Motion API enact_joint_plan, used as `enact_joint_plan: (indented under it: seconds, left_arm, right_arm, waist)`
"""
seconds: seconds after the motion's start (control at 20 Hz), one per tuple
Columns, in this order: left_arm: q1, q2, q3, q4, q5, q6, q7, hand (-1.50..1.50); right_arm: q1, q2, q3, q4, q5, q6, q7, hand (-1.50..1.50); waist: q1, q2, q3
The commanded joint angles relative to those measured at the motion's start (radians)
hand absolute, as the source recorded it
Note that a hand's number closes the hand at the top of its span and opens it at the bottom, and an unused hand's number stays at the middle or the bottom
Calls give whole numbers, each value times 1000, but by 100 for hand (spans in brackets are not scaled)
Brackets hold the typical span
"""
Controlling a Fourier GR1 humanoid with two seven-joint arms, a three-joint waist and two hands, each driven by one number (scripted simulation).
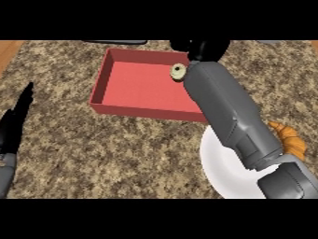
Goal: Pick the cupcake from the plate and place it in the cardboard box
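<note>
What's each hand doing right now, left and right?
Left hand: open, straight fingers, resting at the view's left edge.
Right hand: over the red box's far rim; grip cannot be told.

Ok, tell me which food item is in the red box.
The small round cupcake, by the box's far right wall next to the right forearm. The orange croissant lies outside it, by the white plate.

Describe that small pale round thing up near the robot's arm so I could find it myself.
Start at the red box in the middle of the speckled counter. Look inside along its far right side, where the grey forearm crosses: the cupcake sits there, just below the right robot hand. It is small, round and cream-coloured, unlike the orange croissant by the white plate.
</note>
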Motion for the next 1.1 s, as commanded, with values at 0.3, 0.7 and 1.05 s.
enact_joint_plan:
  seconds: [0.3, 0.7, 1.05]
  left_arm:
    - [80, 17, 60, 21, -1, 13, -27, 0]
    - [157, 2, 87, -6, 6, 36, -40, 0]
    - [127, 12, 89, -25, 2, 26, 2, 0]
  right_arm:
    - [187, 6, 81, -259, -42, -152, 24, -150]
    - [506, -13, 148, -608, 118, -31, 127, -150]
    - [835, -14, 290, -1016, 188, 145, 199, -150]
  waist:
    - [-90, -33, 0]
    - [-150, -50, -2]
    - [-151, -44, -2]
